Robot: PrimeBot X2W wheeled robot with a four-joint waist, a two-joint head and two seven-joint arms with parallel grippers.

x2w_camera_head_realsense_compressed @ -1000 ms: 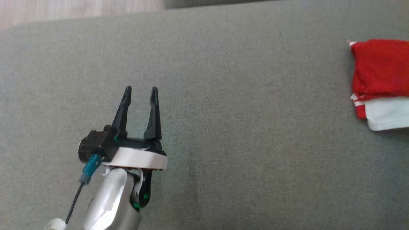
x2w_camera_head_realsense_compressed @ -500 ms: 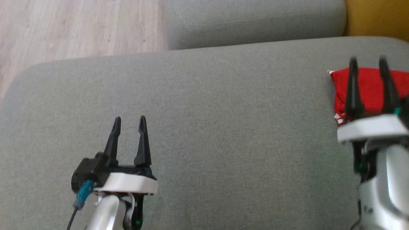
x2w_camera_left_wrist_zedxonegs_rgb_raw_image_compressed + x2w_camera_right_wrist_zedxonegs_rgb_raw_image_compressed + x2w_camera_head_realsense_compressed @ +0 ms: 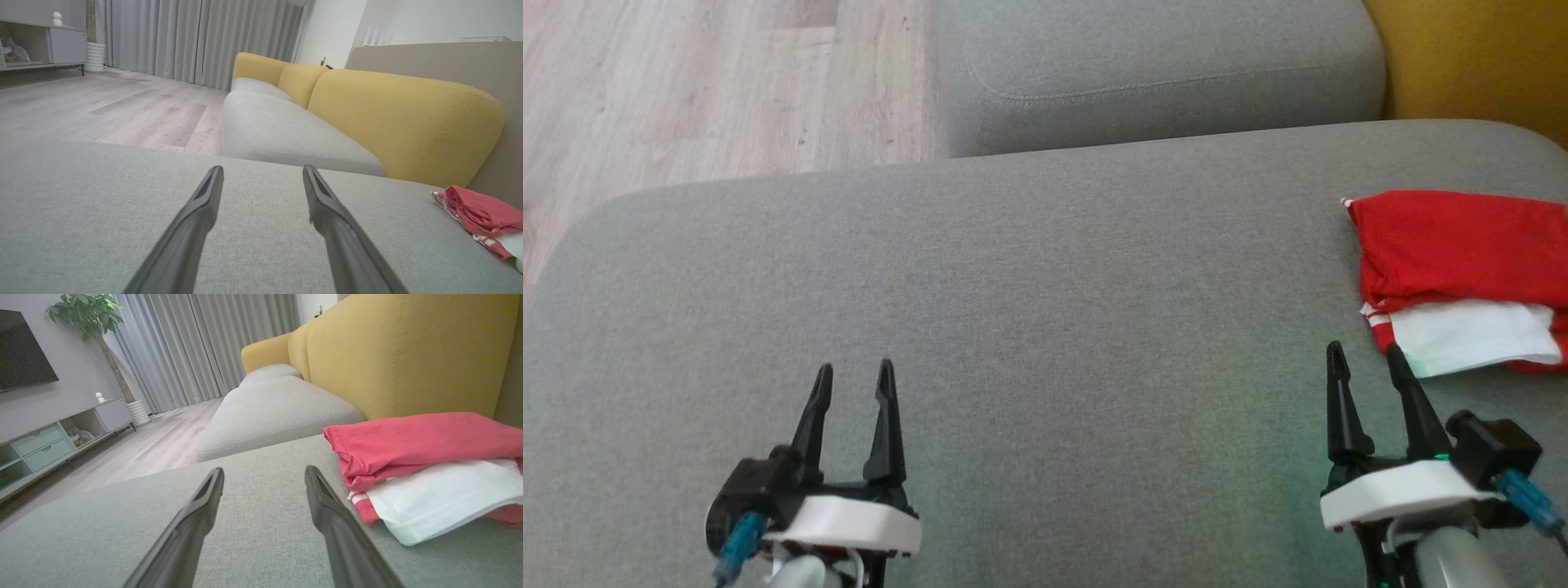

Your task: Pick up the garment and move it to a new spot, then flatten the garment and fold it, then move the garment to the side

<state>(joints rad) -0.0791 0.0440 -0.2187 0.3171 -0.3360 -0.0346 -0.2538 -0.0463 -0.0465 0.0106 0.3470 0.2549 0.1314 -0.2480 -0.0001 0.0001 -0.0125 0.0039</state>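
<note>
- My left gripper [image 3: 854,367]: jaws apart with nothing between them, fingers pointing up the head view over the bare grey seat cushion [image 3: 1045,269].
- My right gripper [image 3: 1364,349]: jaws also apart and holding nothing, fingers leaning slightly left toward the tips.
- Pose: both wrists sit low at the bottom edge of the head view, left at lower left, right at lower right, well apart. Both wrist views look nearly flat along the cushion, so the fingers are low over it. I can't tell if they touch the fabric.
- Garment [image 3: 1454,245]: red and white, folded in a stack at the right end of the cushion, just beside my right fingertips on their outer side. I can't tell if there is contact.
- Yellow backrest [image 3: 1462,57] is behind the garment.
- A second grey cushion [image 3: 1160,73] lies beyond.
- Wood floor [image 3: 686,82] is at upper left.
</note>
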